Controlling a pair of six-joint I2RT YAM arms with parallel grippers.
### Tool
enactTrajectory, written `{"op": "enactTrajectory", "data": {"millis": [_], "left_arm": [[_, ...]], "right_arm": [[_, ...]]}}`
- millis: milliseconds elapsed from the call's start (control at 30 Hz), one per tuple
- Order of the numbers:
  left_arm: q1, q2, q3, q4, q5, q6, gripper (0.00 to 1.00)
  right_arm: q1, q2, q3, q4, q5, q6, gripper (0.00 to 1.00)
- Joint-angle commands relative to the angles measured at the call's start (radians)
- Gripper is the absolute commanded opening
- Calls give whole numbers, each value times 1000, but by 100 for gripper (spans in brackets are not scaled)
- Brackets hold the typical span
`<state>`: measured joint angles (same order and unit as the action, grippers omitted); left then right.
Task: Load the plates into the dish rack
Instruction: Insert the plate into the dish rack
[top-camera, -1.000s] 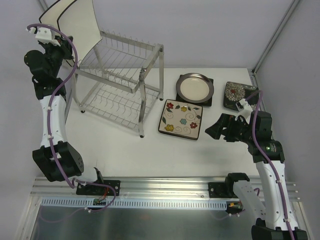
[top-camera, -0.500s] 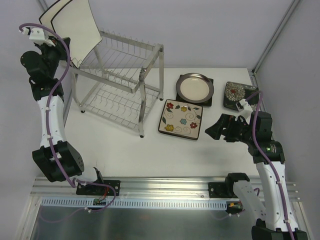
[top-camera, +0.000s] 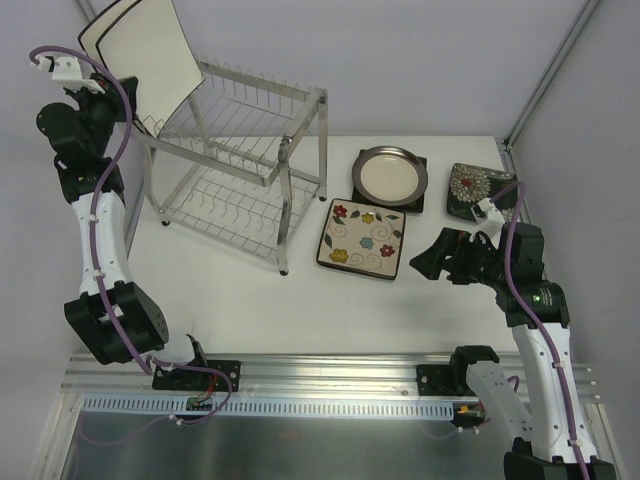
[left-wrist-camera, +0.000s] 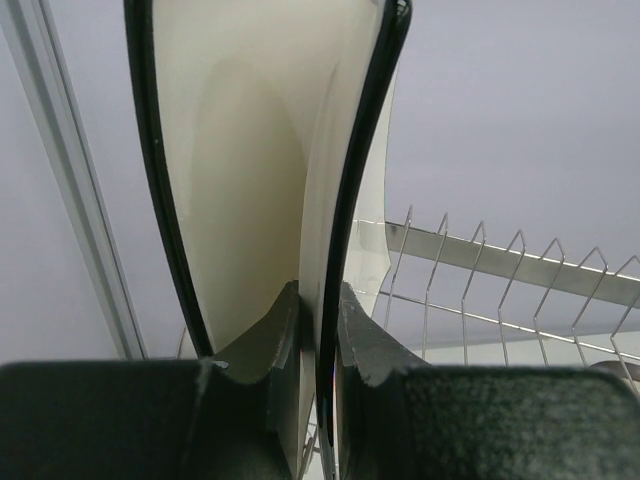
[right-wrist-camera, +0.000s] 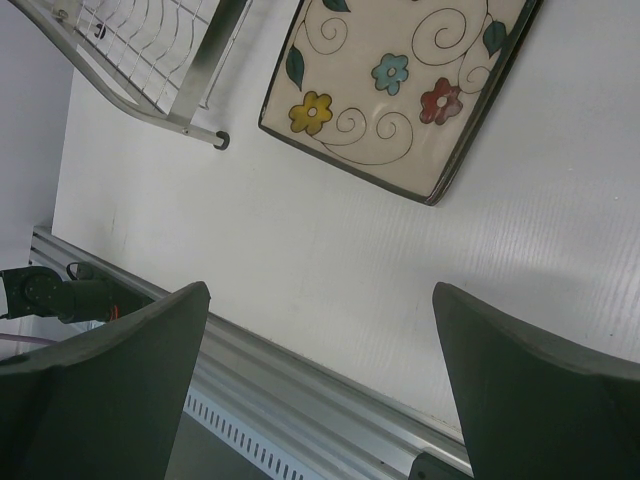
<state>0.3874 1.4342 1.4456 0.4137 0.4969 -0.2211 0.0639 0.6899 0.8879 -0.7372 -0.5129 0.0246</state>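
My left gripper (top-camera: 118, 100) is shut on the white square black-rimmed plate (top-camera: 140, 55) and holds it on edge, its lower edge in the top wires at the left end of the silver wire dish rack (top-camera: 240, 170). In the left wrist view the fingers (left-wrist-camera: 318, 300) pinch the plate's rim (left-wrist-camera: 250, 150), with rack wires (left-wrist-camera: 480, 270) behind. The cream flowered plate (top-camera: 362, 238) lies flat right of the rack; it also shows in the right wrist view (right-wrist-camera: 400, 80). My right gripper (top-camera: 425, 262) is open and empty, just right of it (right-wrist-camera: 320, 330).
The round cream grey-rimmed plate (top-camera: 389, 175) sits on a dark square plate (top-camera: 416, 205) at the back. A dark plate with white blooms (top-camera: 470, 187) lies at the far right. A rack foot (right-wrist-camera: 221, 140) and the table's metal front rail (right-wrist-camera: 300, 400) are in the right wrist view.
My left gripper has shifted the white plate slightly to the left in the rack. The right arm has not moved.
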Motion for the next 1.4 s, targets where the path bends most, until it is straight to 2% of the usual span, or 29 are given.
{"op": "enactTrajectory", "data": {"millis": [0,233,267,300,333,700,833,933,967,1367], "left_arm": [[33,-3,32,63,-35,2,0],[38,3,33,63,-11,-17,0],[38,3,33,62,-8,-18,3],[38,5,35,62,-8,-20,12],[38,6,33,60,-8,-21,15],[39,-9,32,37,-24,-23,27],[39,-17,26,30,-37,-32,45],[39,-24,18,25,-44,-38,52],[39,-31,18,23,-47,-44,57],[38,-95,-47,23,-73,-112,81]], "right_arm": [[8,-13,11,32,-16,-18,99],[13,-16,11,32,-16,-18,100],[11,-18,11,33,-16,-18,100],[13,-18,10,33,-16,-17,100],[13,-20,9,33,-16,-18,100],[17,-24,10,32,-16,-17,100],[20,-27,8,33,-16,-18,100],[22,-32,8,32,-16,-18,100],[22,-32,6,32,-16,-18,100],[30,-43,8,38,-19,-18,100]]}}
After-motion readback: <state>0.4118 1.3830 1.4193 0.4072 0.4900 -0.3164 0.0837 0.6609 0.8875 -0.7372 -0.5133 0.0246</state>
